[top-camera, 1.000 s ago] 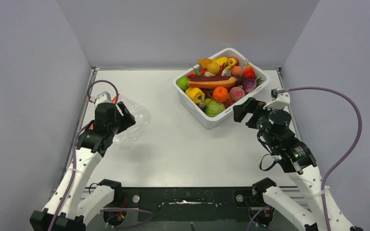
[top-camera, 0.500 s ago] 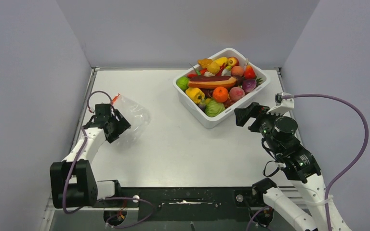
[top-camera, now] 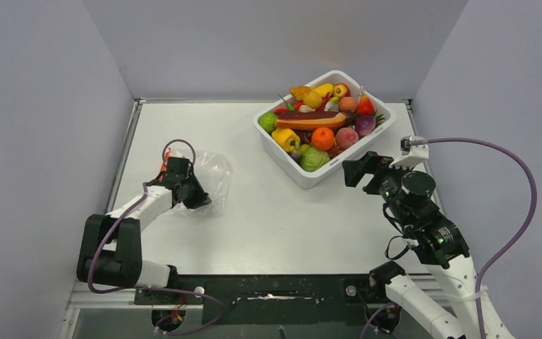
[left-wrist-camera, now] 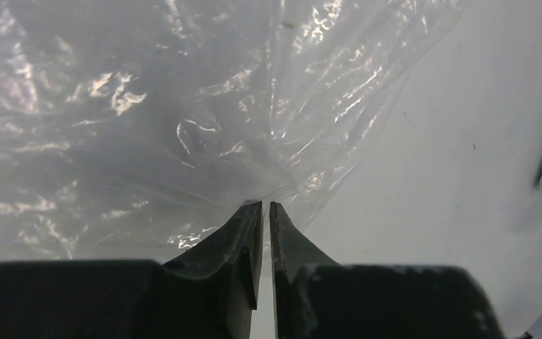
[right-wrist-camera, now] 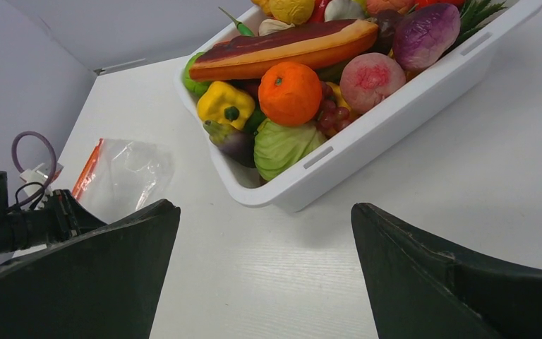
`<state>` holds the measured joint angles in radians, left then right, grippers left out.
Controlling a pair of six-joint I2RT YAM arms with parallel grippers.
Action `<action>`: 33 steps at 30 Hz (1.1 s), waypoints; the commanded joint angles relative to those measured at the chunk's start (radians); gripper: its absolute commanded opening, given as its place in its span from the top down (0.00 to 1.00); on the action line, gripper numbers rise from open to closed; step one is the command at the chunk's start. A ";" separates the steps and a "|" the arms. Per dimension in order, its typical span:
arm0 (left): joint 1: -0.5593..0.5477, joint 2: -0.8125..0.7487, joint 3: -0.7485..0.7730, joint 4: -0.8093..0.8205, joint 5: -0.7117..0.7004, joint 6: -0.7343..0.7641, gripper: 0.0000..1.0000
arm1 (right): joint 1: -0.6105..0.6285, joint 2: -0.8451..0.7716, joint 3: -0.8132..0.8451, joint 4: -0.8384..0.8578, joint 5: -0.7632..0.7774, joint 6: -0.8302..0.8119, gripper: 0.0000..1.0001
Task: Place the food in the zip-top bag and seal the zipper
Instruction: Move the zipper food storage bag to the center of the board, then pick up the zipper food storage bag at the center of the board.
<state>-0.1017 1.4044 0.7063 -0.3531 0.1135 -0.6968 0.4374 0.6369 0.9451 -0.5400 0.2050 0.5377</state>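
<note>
The clear, crinkly zip-top bag (top-camera: 213, 171) lies on the left of the table, with its red-orange zipper (top-camera: 164, 161) at its left edge. My left gripper (top-camera: 199, 198) sits low at the bag's near side. In the left wrist view its jaws (left-wrist-camera: 266, 206) are shut, pinching a fold of the bag (left-wrist-camera: 183, 106). The food (top-camera: 314, 123) fills the white tub (top-camera: 303, 178); an orange ball (right-wrist-camera: 289, 92), a long sausage shape (right-wrist-camera: 282, 46) and a yellow pepper (right-wrist-camera: 224, 104) show. My right gripper (top-camera: 356, 168) hangs open and holds nothing, just right of the tub's near corner.
Grey walls stand close on the left, the back and the right. The left arm's cable (top-camera: 176, 145) loops above the bag. In the right wrist view the bag (right-wrist-camera: 123, 173) and the left arm (right-wrist-camera: 14, 226) show at far left, beyond bare table.
My left arm dropped low and slid right, and its jaws went from open to shut on the bag, which shifted right with it. The right arm drew back slightly, then held still.
</note>
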 commanded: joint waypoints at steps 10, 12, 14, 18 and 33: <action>-0.329 -0.127 -0.079 0.344 0.133 -0.270 0.85 | -0.003 -0.009 -0.009 -0.020 0.054 0.016 0.02; -0.327 -0.152 -0.054 0.272 0.090 -0.227 0.73 | -0.003 -0.005 -0.005 -0.032 0.055 0.029 0.02; -0.312 -0.181 -0.012 0.193 0.029 -0.179 0.66 | -0.003 -0.004 -0.006 -0.037 0.049 0.036 0.02; -0.147 -0.230 -0.001 0.096 0.064 -0.120 0.62 | -0.002 -0.008 -0.007 -0.048 0.039 0.041 0.02; 0.444 -0.104 -0.040 0.082 0.343 0.107 0.44 | -0.003 -0.004 0.016 -0.061 0.035 -0.013 0.02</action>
<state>0.3328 1.2449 0.6682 -0.3256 0.3397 -0.6399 0.4374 0.6262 0.9321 -0.6163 0.2314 0.5564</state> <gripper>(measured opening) 0.540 0.983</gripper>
